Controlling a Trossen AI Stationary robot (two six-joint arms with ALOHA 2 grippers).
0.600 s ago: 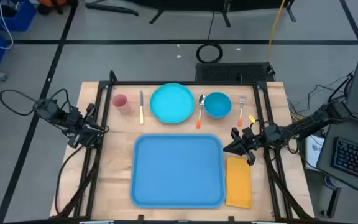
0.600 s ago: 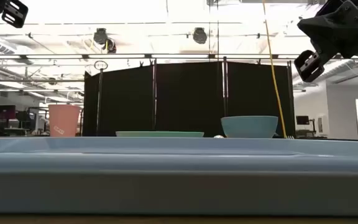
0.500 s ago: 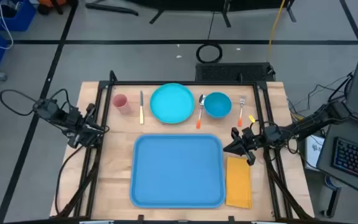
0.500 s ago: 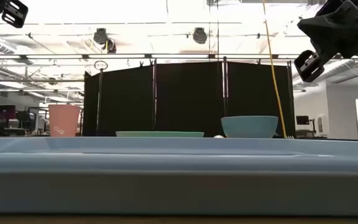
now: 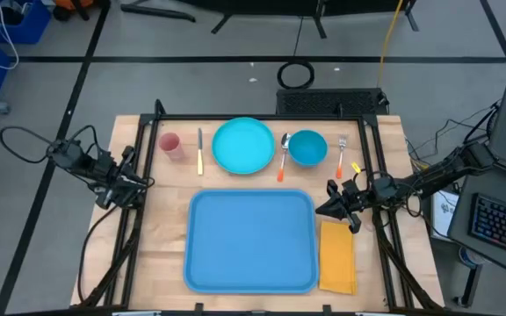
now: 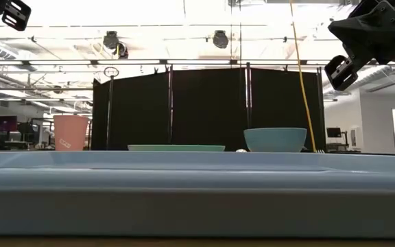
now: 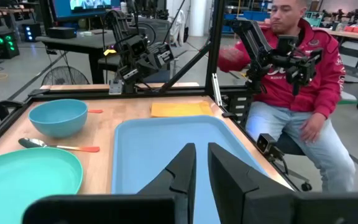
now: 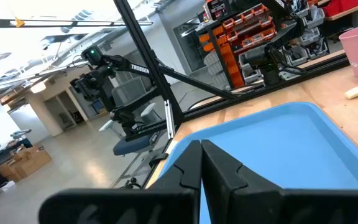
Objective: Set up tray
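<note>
Wooden bench (image 5: 161, 263) has the tray (image 5: 251, 240) sitting front-center, bare wood either side. Left gripper (image 5: 144, 183) hovers off its left edge, fingers slightly apart; right gripper (image 5: 321, 209) pinched together at its right rim.

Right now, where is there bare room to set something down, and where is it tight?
The tray is bare all over. Bare wood lies left of it, below the pink cup. The back row is crowded: cup, knife, plate, spoon, bowl, fork. The napkin fills the right strip, where the right gripper hangs.
</note>
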